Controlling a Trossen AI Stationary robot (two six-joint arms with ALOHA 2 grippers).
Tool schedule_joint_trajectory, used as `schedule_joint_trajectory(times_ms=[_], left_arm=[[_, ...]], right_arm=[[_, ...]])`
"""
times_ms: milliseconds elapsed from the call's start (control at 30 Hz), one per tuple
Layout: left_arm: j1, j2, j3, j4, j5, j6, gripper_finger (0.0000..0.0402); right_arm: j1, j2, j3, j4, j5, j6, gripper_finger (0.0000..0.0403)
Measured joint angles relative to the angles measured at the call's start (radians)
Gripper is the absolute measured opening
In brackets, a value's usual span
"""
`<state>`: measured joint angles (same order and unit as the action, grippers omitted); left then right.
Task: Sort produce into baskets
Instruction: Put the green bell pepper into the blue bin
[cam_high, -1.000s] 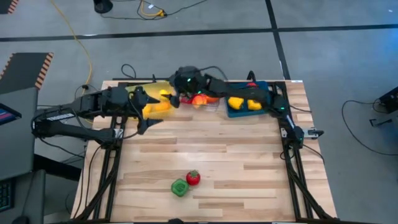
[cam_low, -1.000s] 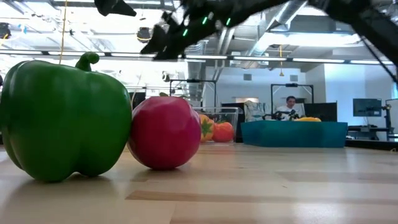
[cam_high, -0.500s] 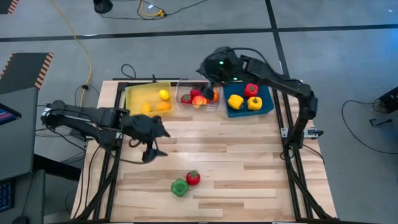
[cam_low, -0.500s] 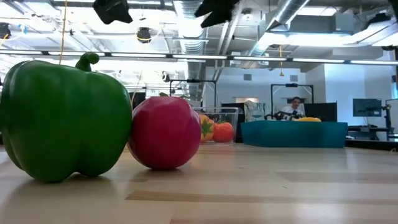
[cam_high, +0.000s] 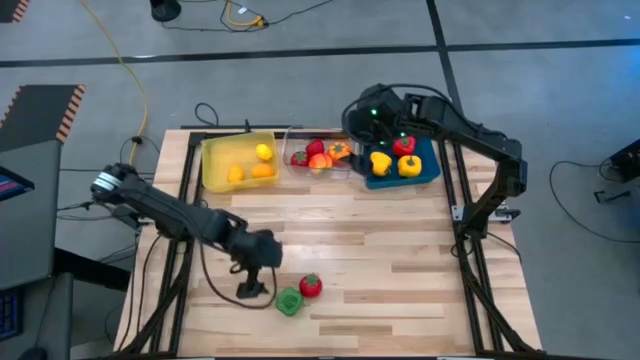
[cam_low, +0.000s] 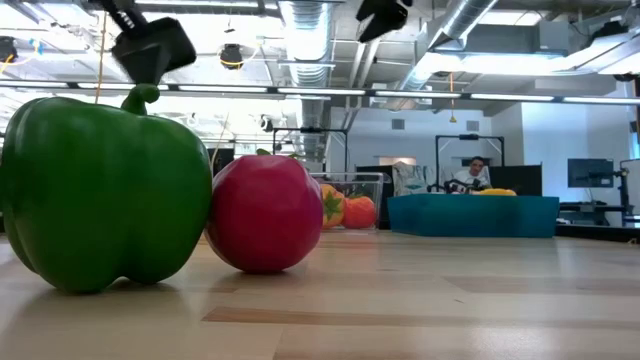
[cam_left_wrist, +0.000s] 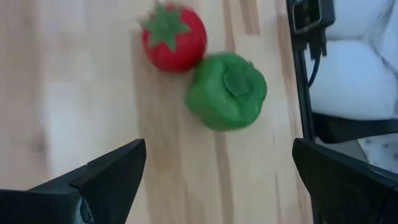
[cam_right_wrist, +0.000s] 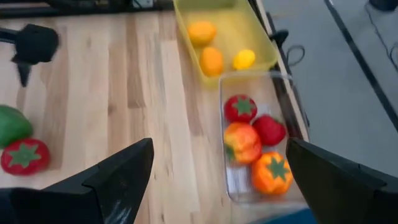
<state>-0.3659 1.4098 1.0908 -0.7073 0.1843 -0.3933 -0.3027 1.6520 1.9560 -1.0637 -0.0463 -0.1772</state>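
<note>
Produce left loose on the table (cam_high: 400, 260): one green pepper (cam_high: 288, 301) and one red tomato (cam_high: 311, 286), touching each other near the front edge. In the low view the green pepper (cam_low: 105, 195) and the tomato (cam_low: 265, 213) fill the foreground.

Left gripper (cam_high: 250, 291): hovering just beside the green pepper, fingers spread wide, nothing held. Its wrist view looks down on the pepper (cam_left_wrist: 226, 91) and the tomato (cam_left_wrist: 174, 37) past its own fingers (cam_left_wrist: 112, 174).

Right gripper (cam_high: 362, 122): over the back of the table, above the gap between clear and blue bins, jaws wide, empty.

Yellow basket (cam_high: 213, 152), back left: a lemon (cam_high: 263, 152) and two orange citrus.

Clear basket (cam_high: 350, 170), back middle: red, green-topped pieces and orange ones; about four show in the right wrist view (cam_right_wrist: 249, 134).

Blue basket (cam_high: 430, 160), back right: two yellow peppers and a red pepper (cam_high: 404, 145).
</note>
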Motion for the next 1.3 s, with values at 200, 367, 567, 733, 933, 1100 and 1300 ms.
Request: schedule_joint_trajectory(times_ms=[200,367,567,733,933,1100,1300], left_arm=[[-0.047,0.130,0.000,0.084,0.003,-0.070,0.0391],[-0.059,0.217,0.000,0.151,0.066,-0.148,0.0391],[-0.063,0.247,0.000,0.258,0.126,-0.233,0.0391],[-0.063,0.245,0.000,0.265,0.029,-0.252,0.0391],[-0.055,0.244,0.000,0.283,0.016,-0.389,0.0391],[-0.064,0.244,0.000,0.365,-0.007,-0.384,0.0391],[-0.073,0.244,0.000,0.385,-0.086,-0.261,0.0391]], right_arm=[[0.004,0.005,0.000,-0.039,-0.003,0.022,0.0392],[0.022,0.005,0.000,-0.039,-0.004,0.027,0.0392],[0.041,0.005,0.000,-0.039,-0.005,0.015,0.0392],[0.055,0.005,0.000,-0.043,-0.005,0.014,0.0392],[0.067,0.005,0.000,-0.061,-0.005,0.011,0.0392],[0.067,0.005,0.000,-0.061,-0.006,0.011,0.0392],[0.068,0.005,0.000,-0.061,-0.006,0.011,0.0392]])
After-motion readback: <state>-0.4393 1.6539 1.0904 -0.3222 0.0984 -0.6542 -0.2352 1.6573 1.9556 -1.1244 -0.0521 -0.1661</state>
